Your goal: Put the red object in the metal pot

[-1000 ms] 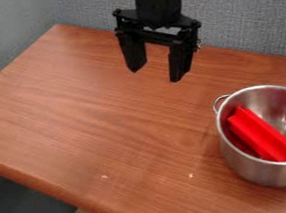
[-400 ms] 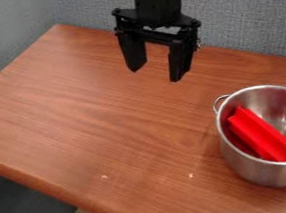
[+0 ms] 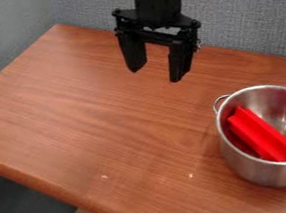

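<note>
We see no readable writing anywhere. At the near right, the pot (image 3: 271,135) stands on the table (image 3: 91,106) with the red object (image 3: 262,133) lying inside it, slanted across the bottom. Far from it, our gripper (image 3: 157,64) hangs with fingers spread, empty.

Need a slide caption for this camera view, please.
Red object lies inside the metal pot while the open gripper hovers apart above the wooden table.
</note>
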Robot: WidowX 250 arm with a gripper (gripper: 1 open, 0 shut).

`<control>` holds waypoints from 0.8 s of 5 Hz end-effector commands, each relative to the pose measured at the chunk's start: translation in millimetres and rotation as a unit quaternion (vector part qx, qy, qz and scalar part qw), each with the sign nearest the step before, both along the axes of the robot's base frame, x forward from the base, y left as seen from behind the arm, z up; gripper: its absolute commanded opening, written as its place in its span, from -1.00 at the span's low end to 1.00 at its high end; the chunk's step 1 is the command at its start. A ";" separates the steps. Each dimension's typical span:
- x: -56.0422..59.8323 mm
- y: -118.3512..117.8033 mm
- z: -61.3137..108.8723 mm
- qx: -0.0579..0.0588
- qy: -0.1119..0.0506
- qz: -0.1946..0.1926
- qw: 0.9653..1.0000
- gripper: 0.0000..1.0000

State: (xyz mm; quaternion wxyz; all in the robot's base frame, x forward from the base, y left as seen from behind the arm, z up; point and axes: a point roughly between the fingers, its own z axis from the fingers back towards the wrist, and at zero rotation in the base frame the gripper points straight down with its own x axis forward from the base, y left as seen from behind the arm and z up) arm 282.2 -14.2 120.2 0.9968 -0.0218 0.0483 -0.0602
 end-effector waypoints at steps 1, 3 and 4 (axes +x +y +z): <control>0.6 2.7 15.0 -0.004 -0.029 0.007 1.000 1.00; 0.5 4.4 14.7 -0.004 -0.030 0.011 0.999 1.00; 0.5 4.2 15.4 -0.003 -0.031 0.011 0.999 1.00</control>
